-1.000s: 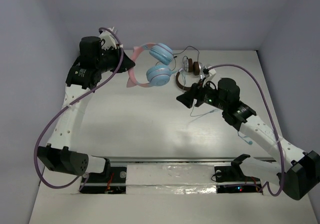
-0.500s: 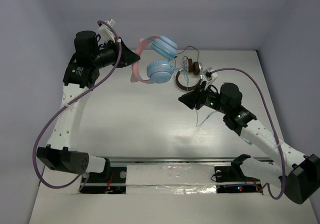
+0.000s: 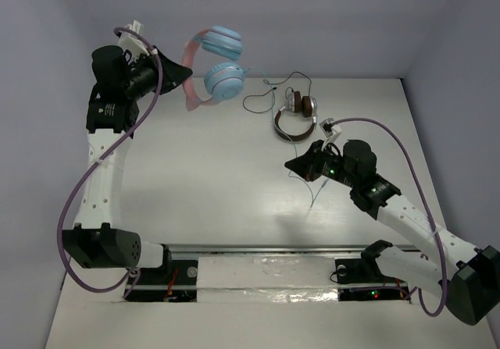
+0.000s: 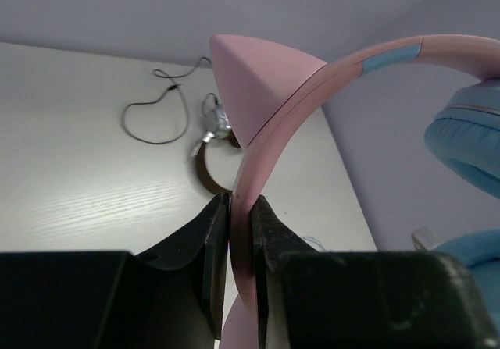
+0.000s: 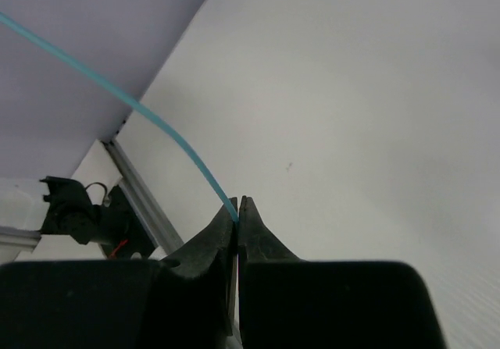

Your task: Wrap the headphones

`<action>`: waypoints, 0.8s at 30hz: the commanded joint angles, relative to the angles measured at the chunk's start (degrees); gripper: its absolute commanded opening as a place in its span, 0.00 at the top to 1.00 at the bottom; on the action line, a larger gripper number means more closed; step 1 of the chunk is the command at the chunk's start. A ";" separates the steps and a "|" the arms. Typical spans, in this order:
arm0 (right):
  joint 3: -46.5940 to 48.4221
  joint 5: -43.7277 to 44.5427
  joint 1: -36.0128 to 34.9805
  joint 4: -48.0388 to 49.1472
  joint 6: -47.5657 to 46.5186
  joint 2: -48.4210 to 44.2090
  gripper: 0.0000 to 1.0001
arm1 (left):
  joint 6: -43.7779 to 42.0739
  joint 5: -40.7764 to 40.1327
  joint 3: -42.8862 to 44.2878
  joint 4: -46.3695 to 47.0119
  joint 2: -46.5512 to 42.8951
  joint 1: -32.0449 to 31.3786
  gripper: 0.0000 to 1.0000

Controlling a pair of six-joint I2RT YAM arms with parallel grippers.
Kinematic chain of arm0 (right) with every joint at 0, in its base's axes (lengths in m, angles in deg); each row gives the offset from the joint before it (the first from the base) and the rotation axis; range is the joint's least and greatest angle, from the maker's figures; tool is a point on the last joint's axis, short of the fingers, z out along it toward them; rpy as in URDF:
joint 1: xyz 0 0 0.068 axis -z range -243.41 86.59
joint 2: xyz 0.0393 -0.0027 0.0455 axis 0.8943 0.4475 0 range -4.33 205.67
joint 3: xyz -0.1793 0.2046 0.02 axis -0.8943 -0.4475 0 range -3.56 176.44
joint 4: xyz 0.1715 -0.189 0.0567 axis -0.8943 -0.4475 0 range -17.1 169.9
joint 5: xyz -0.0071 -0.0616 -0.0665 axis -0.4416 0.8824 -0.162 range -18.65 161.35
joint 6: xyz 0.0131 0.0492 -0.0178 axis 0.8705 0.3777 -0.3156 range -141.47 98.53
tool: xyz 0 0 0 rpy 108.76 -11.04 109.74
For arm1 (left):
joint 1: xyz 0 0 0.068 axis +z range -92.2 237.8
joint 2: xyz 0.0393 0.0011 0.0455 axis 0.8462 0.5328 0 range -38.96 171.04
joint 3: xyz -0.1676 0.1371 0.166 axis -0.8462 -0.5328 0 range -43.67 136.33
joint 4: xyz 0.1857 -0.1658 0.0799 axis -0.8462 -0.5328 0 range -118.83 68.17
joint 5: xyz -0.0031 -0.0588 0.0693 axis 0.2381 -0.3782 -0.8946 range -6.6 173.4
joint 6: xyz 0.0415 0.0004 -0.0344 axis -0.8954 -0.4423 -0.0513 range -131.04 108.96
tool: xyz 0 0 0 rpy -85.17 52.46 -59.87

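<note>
The headphones hang in the air at the back left, both round light blue ear cups off the table. My left gripper is shut on their pink headband, which runs up between the jaws of that gripper. Right of centre, my right gripper is held well above the table. In the right wrist view its jaws are shut on the thin light blue cable, which rises away to the upper left. A loose stretch of cable trails on the table below it.
Brown headphones with a dark cable lie at the back of the table, between the two grippers; they also show under the headband as brown headphones. Walls close the left, back and right sides. A metal rail runs along the near edge.
My left gripper has lifted the headphones higher and to the left, off the table. My right gripper has shut on the light blue cable and shifted slightly nearer.
</note>
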 commanded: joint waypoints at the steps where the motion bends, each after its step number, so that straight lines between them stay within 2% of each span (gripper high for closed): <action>1: 2.64 7.53 -0.27 -6.96 -0.01 -1.42 1.00 | -0.72 -7.76 -2.00 3.21 -0.74 0.66 1.00; 5: 8.44 18.52 -0.27 -12.07 0.17 -3.01 1.00 | -4.15 -13.73 -11.56 1.88 -3.19 0.66 1.00; 9: 19.33 30.72 -0.27 -14.88 -3.51 1.54 1.00 | -6.00 -14.54 -18.87 1.44 -5.83 0.66 1.00; 11: 25.13 32.60 -0.27 -14.63 -4.84 2.78 1.00 | -7.31 -14.28 -21.59 1.01 -6.71 0.66 1.00; 17: 36.81 33.04 -0.27 -12.87 -13.18 4.98 1.00 | -10.48 -12.79 -26.86 -1.72 -6.02 -2.40 1.00; 20: 42.45 29.02 -0.27 -14.36 -20.12 7.61 1.00 | -11.80 -10.24 -29.42 -1.55 -4.52 -5.82 1.00; 21: 45.69 25.26 -0.27 -15.06 -22.66 8.49 1.00 | -12.85 -9.71 -29.69 -1.63 -4.00 -7.14 1.00; 24: 50.63 19.01 -0.27 -16.65 -24.79 12.19 1.00 | -14.35 -8.22 -30.04 -1.81 -1.36 -12.33 1.00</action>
